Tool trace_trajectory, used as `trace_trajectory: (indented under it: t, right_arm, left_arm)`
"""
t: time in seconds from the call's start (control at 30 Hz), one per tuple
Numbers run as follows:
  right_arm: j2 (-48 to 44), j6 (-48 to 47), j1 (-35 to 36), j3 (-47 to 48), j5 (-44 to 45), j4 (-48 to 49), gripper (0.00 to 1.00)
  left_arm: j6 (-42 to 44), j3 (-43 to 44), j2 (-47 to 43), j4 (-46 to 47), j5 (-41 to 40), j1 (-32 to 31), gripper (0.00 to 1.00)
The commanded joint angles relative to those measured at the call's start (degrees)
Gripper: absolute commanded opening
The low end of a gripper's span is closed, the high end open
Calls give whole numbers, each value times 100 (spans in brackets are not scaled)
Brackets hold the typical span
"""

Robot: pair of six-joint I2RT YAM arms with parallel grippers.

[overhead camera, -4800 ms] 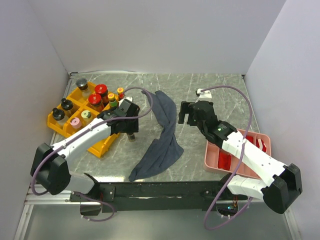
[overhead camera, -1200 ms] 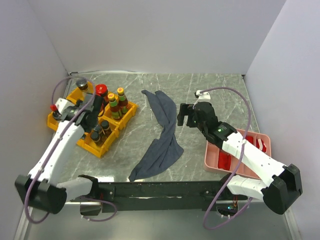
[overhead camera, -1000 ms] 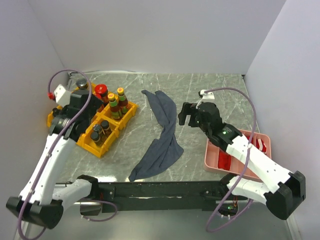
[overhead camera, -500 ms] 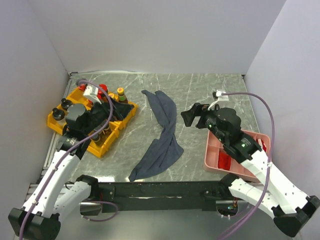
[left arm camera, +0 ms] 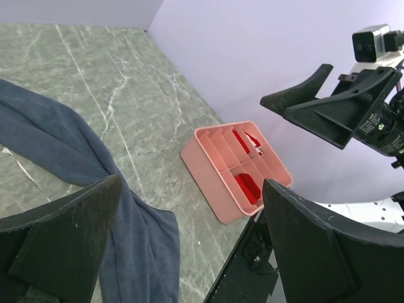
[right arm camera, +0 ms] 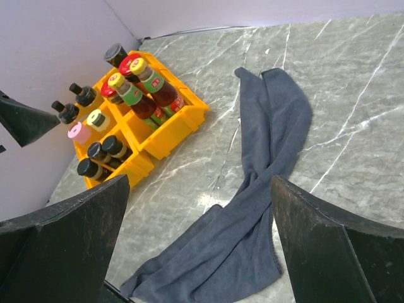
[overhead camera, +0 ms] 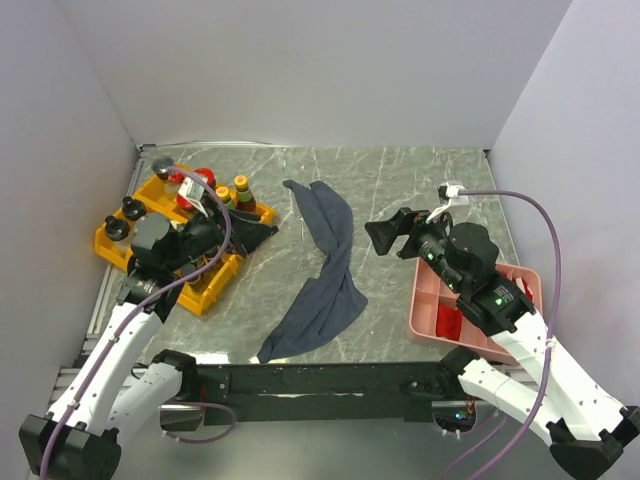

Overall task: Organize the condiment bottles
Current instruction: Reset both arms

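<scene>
Condiment bottles (right arm camera: 136,95) all sit in the yellow bins (right arm camera: 170,123), upper left of both the top and right wrist views. All upright, long axis vertical, caps up.

- Right wrist view shows them side-on: two slim sauce bottles with orange/yellow caps in the bin nearest the cloth (right arm camera: 265,158), a red-lidded jar (right arm camera: 129,63) behind them, and three dark-capped bottles (right arm camera: 101,154) in the near bin. Pink-capped shaker (right arm camera: 79,132) and yellow-capped shaker (right arm camera: 98,118) are side by side.
- Top view gives mostly caps. The left arm covers part of the bins, so the count is unclear there.
- Left wrist view shows no bottles at all, only the cloth, the pink tray (left arm camera: 208,167) with its red packets (left arm camera: 249,186), and the right pincer at upper right.

Left pincer (left arm camera: 189,189): spread wide, raised over the bins' right edge, pointing right. Right pincer (right arm camera: 201,183): spread wide, pointing left at the bins, hanging right of the cloth.

The bins are tucked against the left wall near the back corner. The cloth runs diagonally down the middle of the desk (overhead camera: 400,180). The pink tray sits at lower right, close to the desk's near edge. Bare marble shows between bins and cloth, between cloth and tray, and along the back wall.
</scene>
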Motion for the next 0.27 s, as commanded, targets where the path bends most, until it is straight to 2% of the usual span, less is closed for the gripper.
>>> trace_trajectory:
  t: [0.0,0.23]
  right_arm:
    - [-42,-40,-29,237,113,129,100]
    - [46,-14,-29,325,210,23,100]
  left_arm:
    - [-79,109,-34,319,335,-16,99]
    - [-53,83,-95,311,238,-16,99]
